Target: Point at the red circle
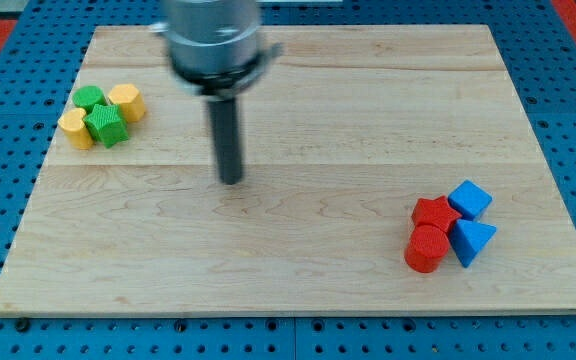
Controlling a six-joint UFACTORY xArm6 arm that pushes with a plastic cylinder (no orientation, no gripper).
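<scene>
the arm's visible part is a wide, round housing (213, 40) in grey metal, blurred and cut off by the view's top edge. it has a lighter silvery upper section and a darker band around its lower rim, with small ledges sticking out at the sides — details there are too soft to make out. from its underside comes a straight rod (226, 135), dark grey to black, smooth and cylindrical, with a faint lighter sheen down one side. my tip (231, 181) is the rod's blunt, flat end — same dark colour, no markings visible.
</scene>
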